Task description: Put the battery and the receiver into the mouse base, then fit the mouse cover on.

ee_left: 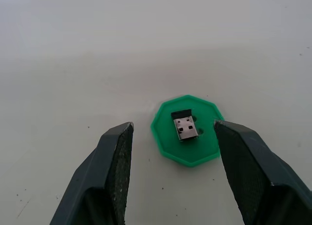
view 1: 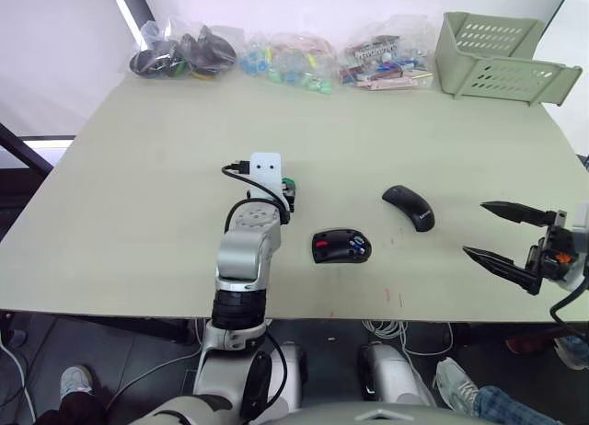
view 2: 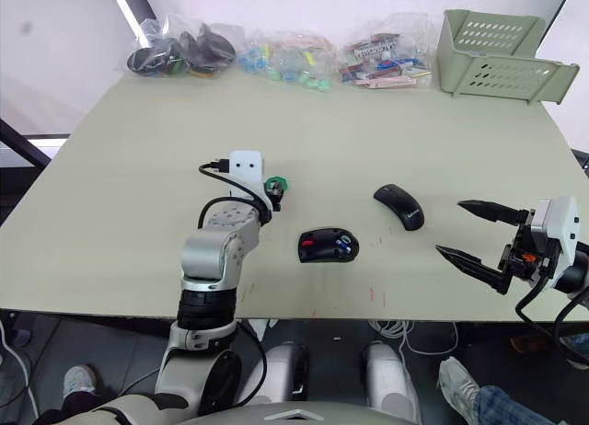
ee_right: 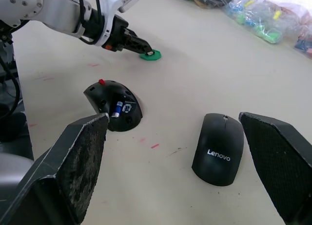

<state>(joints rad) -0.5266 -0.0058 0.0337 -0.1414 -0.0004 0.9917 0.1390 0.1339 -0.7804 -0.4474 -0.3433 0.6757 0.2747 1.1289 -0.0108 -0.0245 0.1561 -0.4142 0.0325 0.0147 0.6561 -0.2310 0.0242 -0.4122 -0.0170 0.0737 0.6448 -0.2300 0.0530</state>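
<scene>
Your left gripper, jaws spread, straddles the receiver on its green disc; closing carelessly probably pinches the disc instead.

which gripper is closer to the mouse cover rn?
Right. The right gripper hangs open just off the mouse cover, at the table's edge. The left gripper is farther off, open over the receiver on the green disc, beyond the mouse base.
</scene>
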